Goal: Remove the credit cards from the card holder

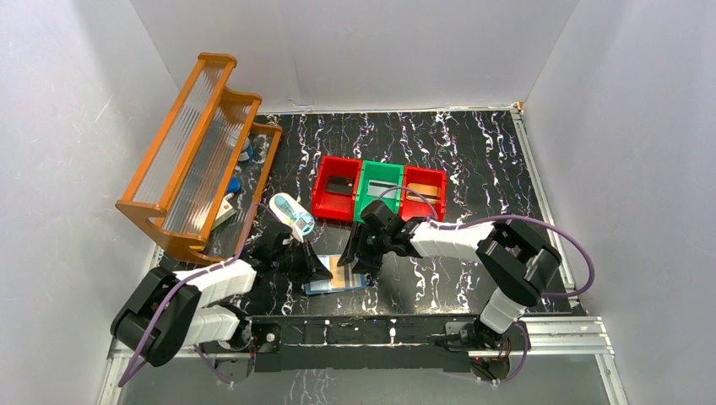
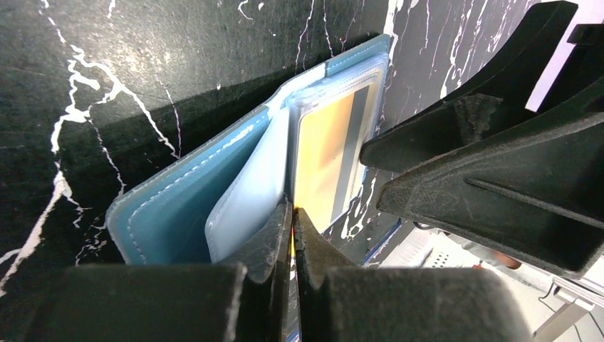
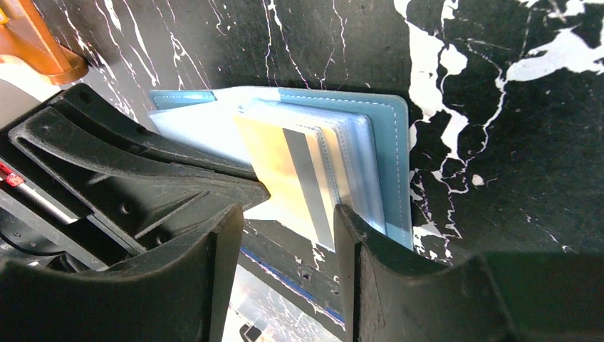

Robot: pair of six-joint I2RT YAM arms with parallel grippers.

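Note:
The blue card holder (image 1: 338, 281) lies open near the table's front edge, between the two arms. A tan-orange credit card (image 3: 285, 167) with a grey stripe sits in its clear pocket (image 2: 335, 142). My left gripper (image 2: 292, 214) is shut on the edge of that pocket leaf, holding it up off the blue cover (image 2: 178, 206). My right gripper (image 3: 285, 228) is open, its fingers (image 3: 349, 239) on either side of the card's near corner without touching it. The right gripper's black fingers (image 2: 463, 121) fill the right of the left wrist view.
Two red bins (image 1: 336, 187) (image 1: 424, 192) flank a green bin (image 1: 380, 189) behind the wallet, each with something flat inside. A white-and-blue oval case (image 1: 294, 213) lies to the left. An orange wooden rack (image 1: 198, 143) leans at the far left. A metal rail (image 1: 363, 325) runs just in front.

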